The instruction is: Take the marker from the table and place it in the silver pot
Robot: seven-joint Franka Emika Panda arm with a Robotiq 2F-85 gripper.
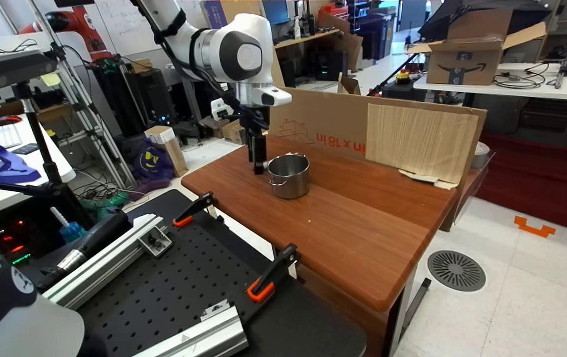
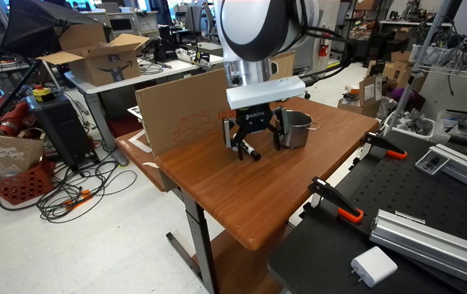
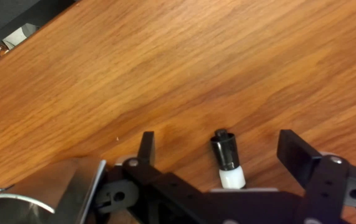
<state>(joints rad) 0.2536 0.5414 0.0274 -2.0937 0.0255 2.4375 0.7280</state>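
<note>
The marker lies on the brown wooden table (image 1: 347, 233). In the wrist view the marker (image 3: 226, 154) shows a black end and a white band; the rest is hidden under the gripper body. The marker also shows in an exterior view (image 2: 251, 150). My gripper (image 3: 216, 133) is open, with its fingers on both sides of the marker and apart from it. The gripper points down low over the table in both exterior views (image 1: 257, 171) (image 2: 258, 152). The silver pot (image 1: 290, 181) stands upright close beside the gripper, also in an exterior view (image 2: 297, 132) and at the wrist view's lower left (image 3: 19, 197).
A cardboard panel (image 1: 323, 119) stands upright along one table edge. A black perforated board (image 1: 174, 282) with orange-tipped clamps (image 1: 271, 277) adjoins the opposite edge. In the wrist view the pot's side is right next to the left finger.
</note>
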